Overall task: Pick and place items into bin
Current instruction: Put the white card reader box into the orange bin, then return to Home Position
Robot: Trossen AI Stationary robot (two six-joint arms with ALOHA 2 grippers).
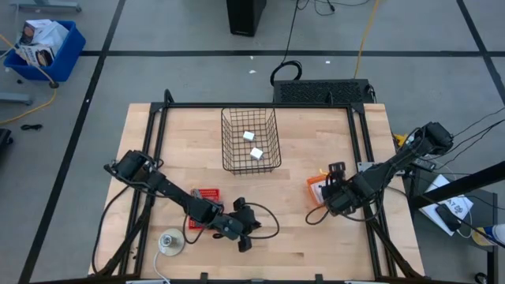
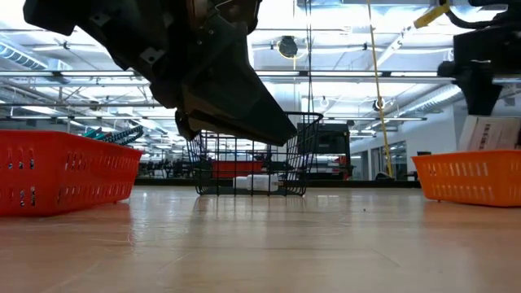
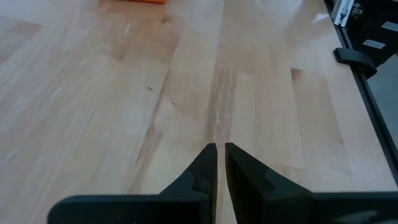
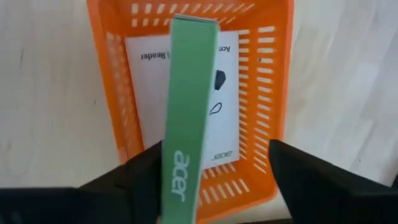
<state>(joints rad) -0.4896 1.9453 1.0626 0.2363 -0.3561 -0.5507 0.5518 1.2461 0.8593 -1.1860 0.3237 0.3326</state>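
currently the right gripper (image 4: 205,180), fingers spread, is releasing a green box (image 4: 189,112) above the orange basket (image 4: 115,93) near the worktop's right edge; next it needs lifting clear. left gripper (image 3: 221,168), clenched empty, is waiting near the front edge.

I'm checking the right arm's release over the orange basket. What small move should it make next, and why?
Probably lift the right pincer clear of the green box. Its jaws stand open, the box stands on edge between them, nearer one finger, inside the orange basket, and nothing looks gripped now.
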